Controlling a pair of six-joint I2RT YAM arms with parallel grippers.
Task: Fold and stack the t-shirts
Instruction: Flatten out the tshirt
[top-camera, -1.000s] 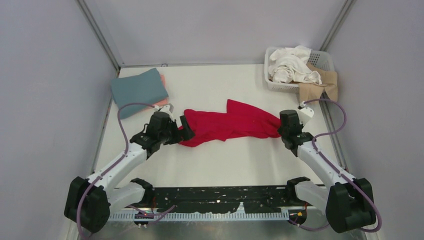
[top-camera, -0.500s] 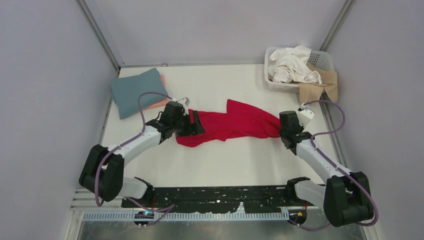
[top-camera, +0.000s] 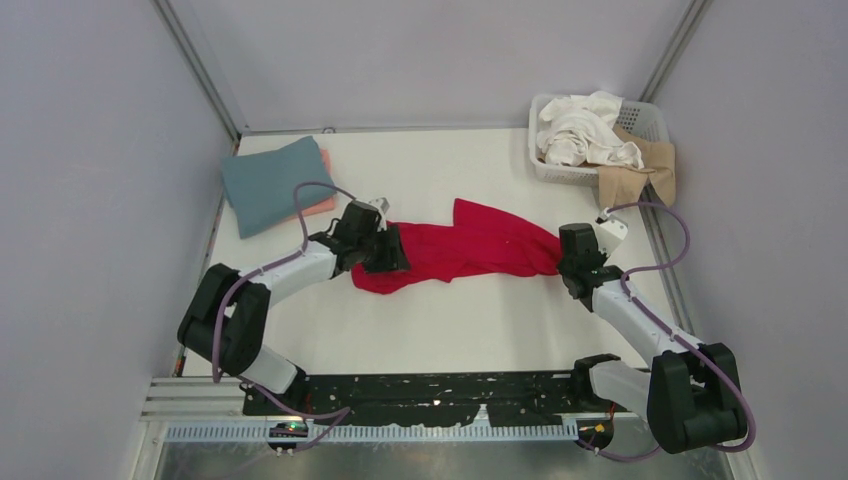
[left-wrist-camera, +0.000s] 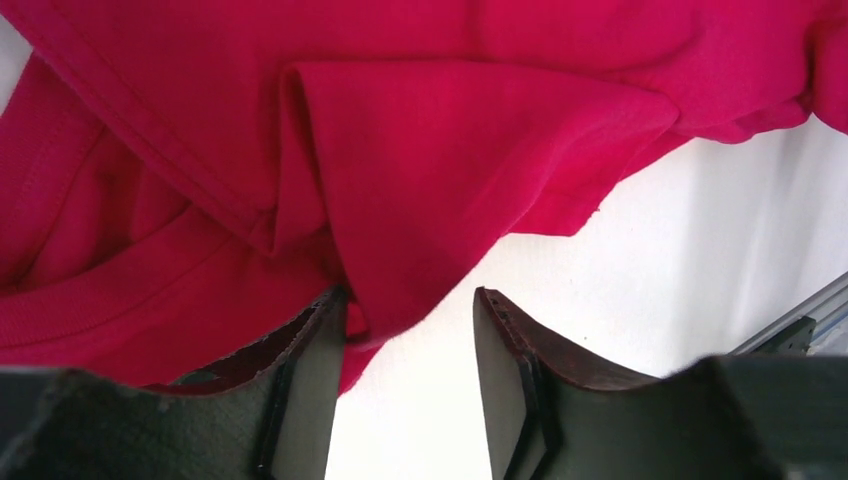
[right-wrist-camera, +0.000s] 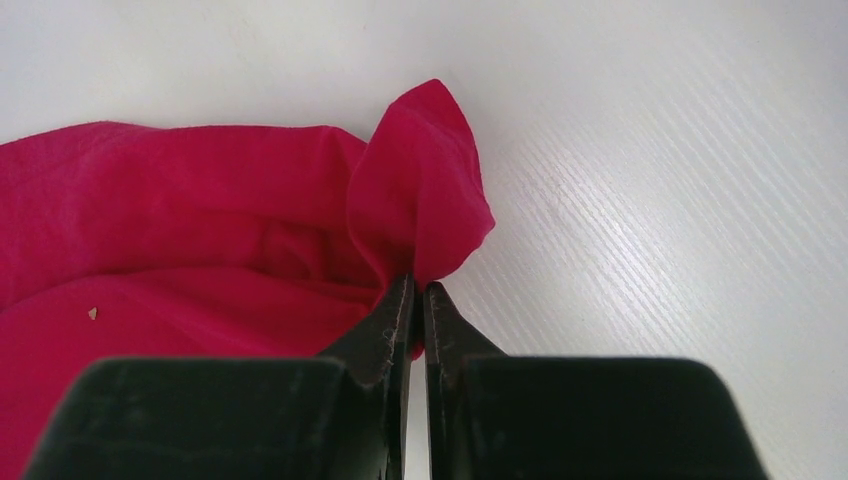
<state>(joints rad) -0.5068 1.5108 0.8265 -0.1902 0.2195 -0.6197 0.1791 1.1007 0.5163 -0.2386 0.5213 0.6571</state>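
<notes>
A bright red t-shirt (top-camera: 470, 245) lies crumpled in a long band across the middle of the table. My left gripper (top-camera: 392, 250) is at its left end. In the left wrist view the left gripper (left-wrist-camera: 410, 295) has its jaws apart, and a hem of the red t-shirt (left-wrist-camera: 450, 130) hangs into the gap against the left finger (left-wrist-camera: 310, 340). My right gripper (top-camera: 562, 262) is at the shirt's right end. There the right gripper (right-wrist-camera: 418, 285) is shut on a pinched fold of the red t-shirt (right-wrist-camera: 200, 220).
A folded teal-blue t-shirt (top-camera: 278, 180) lies on a salmon pink one (top-camera: 320, 207) at the back left. A white slotted basket (top-camera: 652, 118) at the back right holds white t-shirts (top-camera: 585, 130), with a tan one (top-camera: 635, 172) draped over its front edge.
The left arm has reached to the right onto the shirt's left end, and its jaws have narrowed around the hem. The right gripper has kept its hold without moving.
</notes>
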